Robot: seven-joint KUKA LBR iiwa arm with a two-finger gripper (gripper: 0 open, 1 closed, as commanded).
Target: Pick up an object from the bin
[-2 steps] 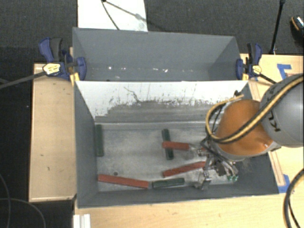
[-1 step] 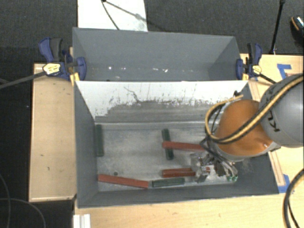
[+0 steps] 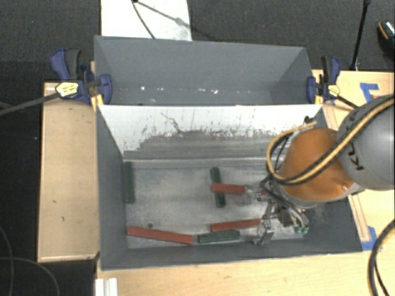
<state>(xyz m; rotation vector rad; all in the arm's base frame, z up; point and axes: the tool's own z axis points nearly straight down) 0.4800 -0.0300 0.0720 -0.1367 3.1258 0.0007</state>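
1. I see the gripper [image 3: 266, 217] low in the right part of the bin [image 3: 166, 196], close to the front wall.
2. Above it sits the round orange cover [image 3: 311, 168] on the arm, with cables [image 3: 278, 159] looping round it.
3. I cannot tell how far the gripper is open, or if it has hold of anything. The dark parts there all run together.
4. Two red sticks point at the gripper from the left.
5. The lower red stick [image 3: 234, 226] lies flat on the bin floor. Its right end reaches right up to the gripper.
6. The upper red stick [image 3: 227, 189] lies flat too. Its right end is just beside the gripper, on the side toward the back wall.
7. The upper red stick lies across the middle green stick [image 3: 215, 176], which points toward the back wall.
8. The front green stick [image 3: 219, 238] lies just beside the lower red stick, nearer the front wall.
9. The long red stick [image 3: 159, 234] lies by the front wall on the left, well apart from the gripper.
10. The left green stick [image 3: 127, 182] lies along the left wall.
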